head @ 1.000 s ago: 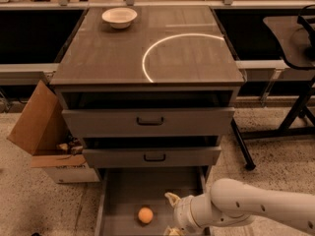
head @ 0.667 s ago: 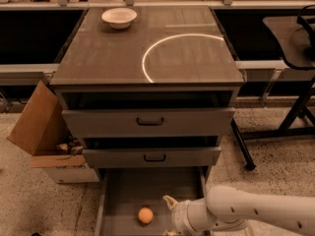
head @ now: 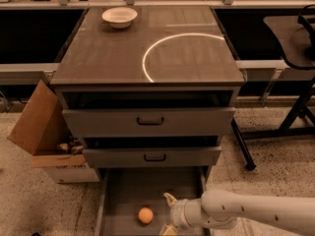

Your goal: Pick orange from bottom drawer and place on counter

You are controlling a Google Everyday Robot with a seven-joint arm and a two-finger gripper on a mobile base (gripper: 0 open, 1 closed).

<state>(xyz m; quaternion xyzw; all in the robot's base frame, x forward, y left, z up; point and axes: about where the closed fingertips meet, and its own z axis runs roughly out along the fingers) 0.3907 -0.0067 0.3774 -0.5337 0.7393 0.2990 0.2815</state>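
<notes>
The orange [head: 145, 215] lies on the floor of the open bottom drawer [head: 122, 190], near its front. My gripper [head: 166, 214] hangs low over the drawer just to the right of the orange, on the end of the white arm coming in from the lower right. Its two pale fingers [head: 169, 198] are spread apart and point left toward the fruit without touching it. The counter [head: 113, 53] is the dark glossy cabinet top above, with a bright white arc reflection.
A white bowl [head: 119, 16] sits at the counter's back left. The two upper drawers [head: 147, 121] with black handles are slightly pulled out. An open cardboard box [head: 42, 127] stands left of the cabinet. A black chair base [head: 290, 117] is at the right.
The arm and gripper have shifted slightly down and left, closer to the orange. The orange has not moved.
</notes>
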